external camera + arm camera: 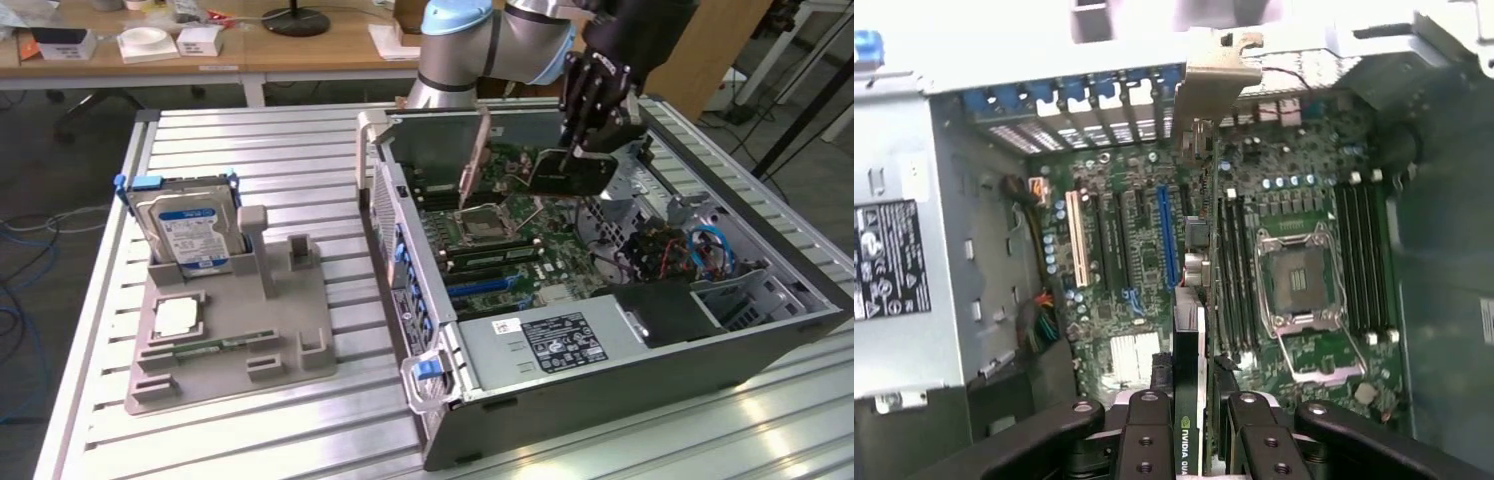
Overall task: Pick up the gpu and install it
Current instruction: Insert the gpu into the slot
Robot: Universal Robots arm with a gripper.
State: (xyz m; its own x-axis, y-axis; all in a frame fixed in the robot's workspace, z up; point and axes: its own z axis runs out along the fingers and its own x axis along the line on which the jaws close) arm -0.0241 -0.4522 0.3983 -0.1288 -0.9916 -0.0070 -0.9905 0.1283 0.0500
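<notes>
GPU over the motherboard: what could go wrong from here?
The gpu hangs in the gripper beside the blue slot; if its edge is off line, pressing down could strain card or motherboard. Its metal bracket sits close to the slotted case wall and may catch there.

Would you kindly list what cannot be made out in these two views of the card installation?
- Wrist view: the slot beneath the gpu, covered by the edge-on card itself.
- Wrist view: the gpu's label, cut off at the picture's edge between the fingers.
- Exterior view: print on the power supply label, too small.
- Exterior view: print on the hard drive, too small.
</notes>
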